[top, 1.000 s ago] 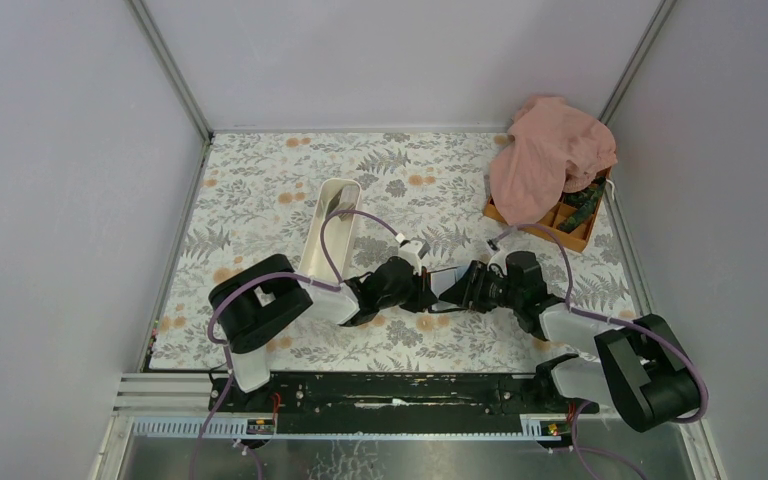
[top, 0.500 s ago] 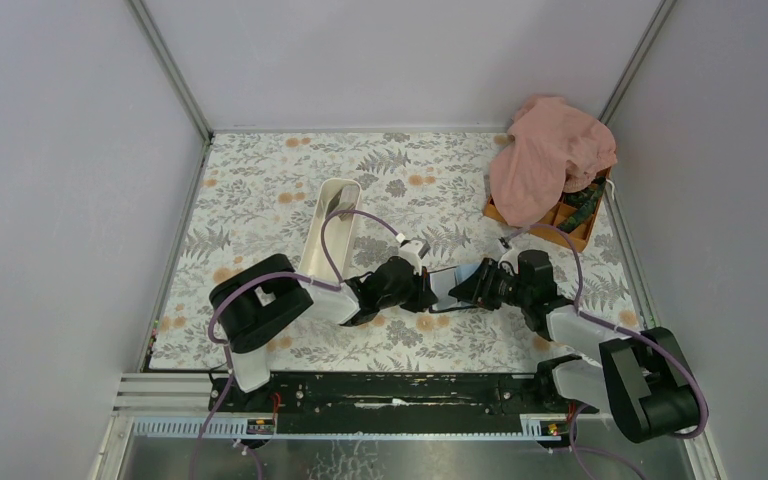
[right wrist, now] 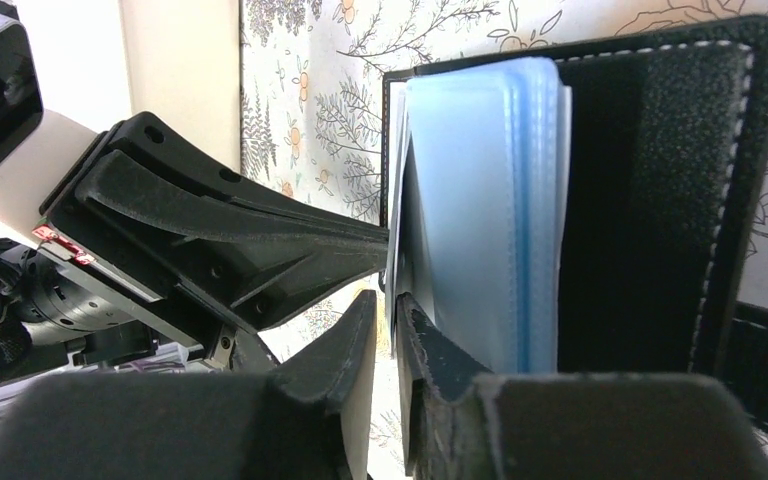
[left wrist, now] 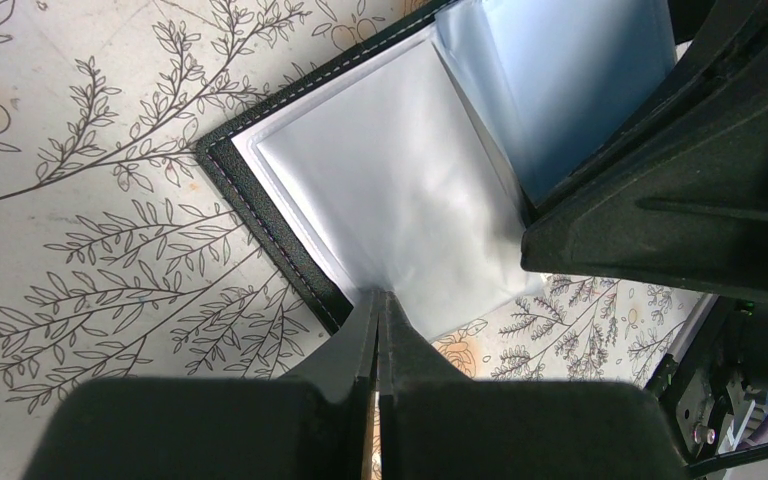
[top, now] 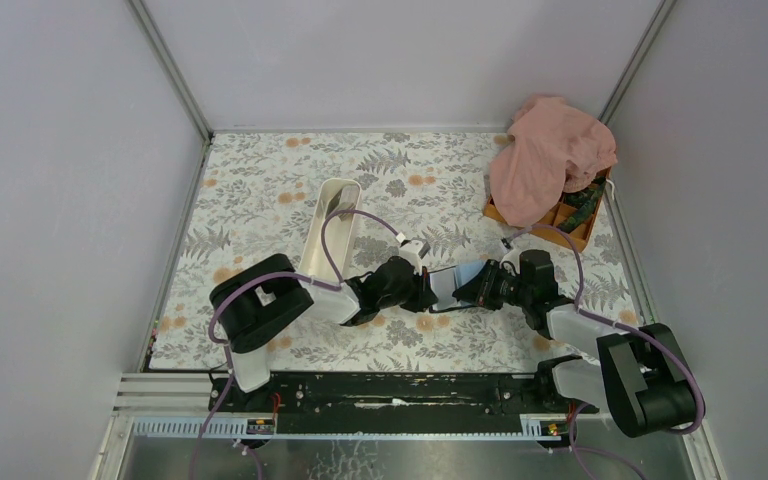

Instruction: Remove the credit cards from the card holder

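Observation:
The card holder lies open on the floral table between my two grippers. In the left wrist view its black stitched cover frames clear plastic leaves. My left gripper is shut on the near edge of one leaf. In the right wrist view the black cover stands behind a stack of bluish leaves. My right gripper is closed to a narrow slit on the thin edge of the outermost leaf. No credit card shows plainly.
A long white tray stands left of the grippers. A pink cloth lies over an orange compartment box at the back right. Grey walls enclose the table on three sides.
My right arm has shifted right and a little back. The bluish leaves have lifted away from the left side of the holder. My left gripper has stayed in place.

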You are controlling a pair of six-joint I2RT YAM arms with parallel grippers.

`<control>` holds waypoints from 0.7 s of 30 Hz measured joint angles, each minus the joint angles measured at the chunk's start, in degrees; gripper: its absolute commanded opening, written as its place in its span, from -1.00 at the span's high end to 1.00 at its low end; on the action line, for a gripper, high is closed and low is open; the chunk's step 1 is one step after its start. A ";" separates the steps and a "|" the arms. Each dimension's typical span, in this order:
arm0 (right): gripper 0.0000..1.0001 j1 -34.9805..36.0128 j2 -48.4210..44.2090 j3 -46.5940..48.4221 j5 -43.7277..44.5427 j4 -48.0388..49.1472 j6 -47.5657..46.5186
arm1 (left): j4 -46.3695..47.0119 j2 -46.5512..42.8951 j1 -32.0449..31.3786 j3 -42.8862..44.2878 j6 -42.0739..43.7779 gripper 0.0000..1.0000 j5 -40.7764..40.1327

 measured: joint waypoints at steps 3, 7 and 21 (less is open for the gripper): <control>0.56 -0.28 -0.07 0.00 -0.33 -0.04 0.00 | 0.02 0.26 0.02 0.26 0.00 1.00 0.11; 0.53 -1.18 -0.90 0.00 -0.39 -0.92 -0.24 | 0.09 0.92 0.00 1.05 -0.02 1.00 0.33; 0.51 -2.71 -2.32 0.00 -0.83 -3.32 -1.38 | 0.48 1.29 0.02 1.25 0.00 1.00 0.61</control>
